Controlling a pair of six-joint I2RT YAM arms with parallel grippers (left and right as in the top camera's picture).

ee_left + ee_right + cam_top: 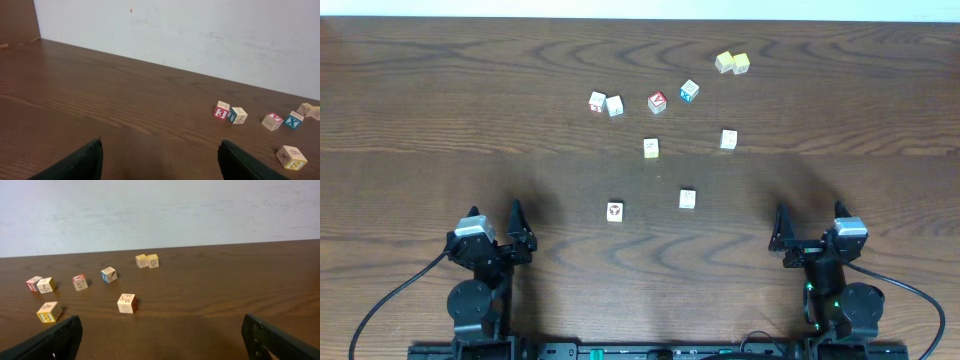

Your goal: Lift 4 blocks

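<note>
Spanning all views, the dark wooden tabletop (420,120) carries everything. Along its near edge stand the left gripper (495,214), toward the left corner, and the right gripper (810,216), toward the right corner. Each has its fingers spread wide with nothing between them. The four cream blocks (651,148) lie scattered about the tabletop's middle, apart from one another and well clear of both grippers. Beyond them sit the red-faced and blue-faced cubes (657,102), and nearest the far edge two pale yellow cubes (724,62) side by side.
</note>
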